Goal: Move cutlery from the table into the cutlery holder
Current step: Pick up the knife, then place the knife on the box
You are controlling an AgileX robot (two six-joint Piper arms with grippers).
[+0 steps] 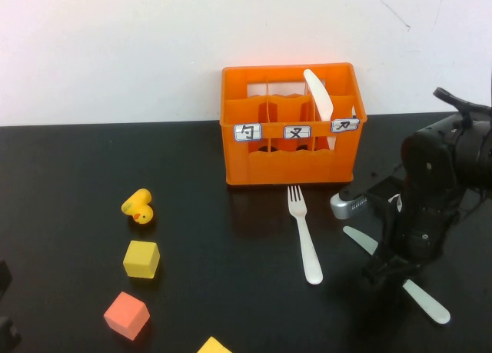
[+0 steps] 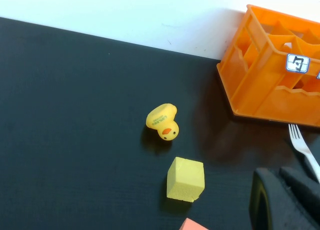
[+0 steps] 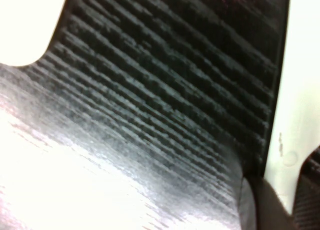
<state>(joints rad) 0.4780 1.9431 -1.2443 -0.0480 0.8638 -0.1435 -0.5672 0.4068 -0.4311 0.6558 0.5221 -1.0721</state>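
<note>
Cutlery holder: the orange crate (image 1: 292,149) stands upright at the far edge of the table (image 1: 69,184), close to the white wall; three small white character labels run along its front rim.
Knife in holder: a white knife (image 1: 319,98) stands tilted in the right-hand slot, its rounded end rising above the crate rim.
Fork: the white fork (image 1: 304,235) lies flat on the table just in front of the crate, tines toward the crate, handle toward the robot's side; nothing touches it.
Second knife: a pale knife (image 1: 425,300) lies flat to the right of the fork, running diagonally, with its middle hidden under the right arm.
Right gripper: the right gripper (image 1: 382,270) is lowered to the table directly over that pale knife; its fingers are closed around the knife, though contact with the knife cannot be confirmed.
Left gripper: the left gripper (image 2: 282,200) is held high above the near-left of the table, well apart from the cutlery; its dark fingers show only partly, but they are shut, with nothing between them.
Other things: a yellow rubber duck (image 1: 138,207), a yellow cube (image 1: 141,259) and an orange cube (image 1: 126,314) lie in a loose column left of the fork, well apart from the crate.
</note>
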